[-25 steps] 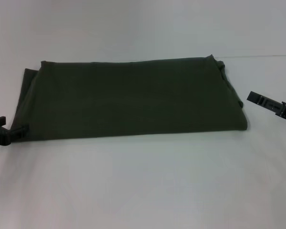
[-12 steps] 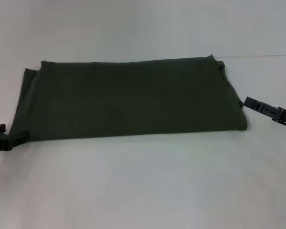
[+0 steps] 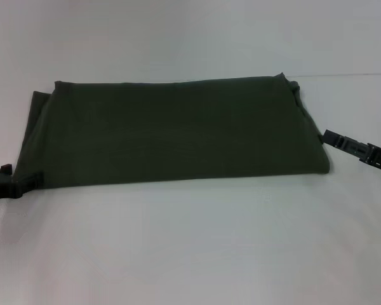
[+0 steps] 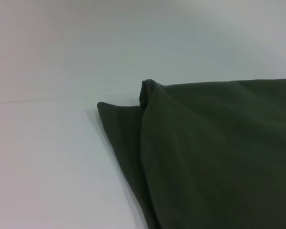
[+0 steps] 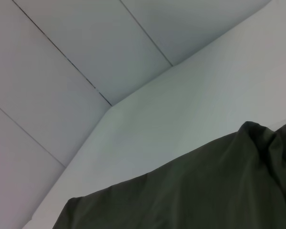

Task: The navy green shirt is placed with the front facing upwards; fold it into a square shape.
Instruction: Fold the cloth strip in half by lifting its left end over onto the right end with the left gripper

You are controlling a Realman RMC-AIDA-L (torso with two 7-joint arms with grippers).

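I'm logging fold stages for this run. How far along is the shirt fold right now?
Done: the navy green shirt lies folded into a long band, lettering hidden. In hand: the left gripper sits at its near left corner, the right gripper at its right edge; neither visibly holds cloth. Left: fold the band's ends over to make a square.

shirt (image 3: 171, 130): 1 | tools: 2 – L tool (image 3: 16, 184), R tool (image 3: 333, 138)

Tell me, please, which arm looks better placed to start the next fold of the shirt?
Probably the left: the left gripper sits at the navy green shirt's near left corner, while the right gripper only meets its right edge midway.
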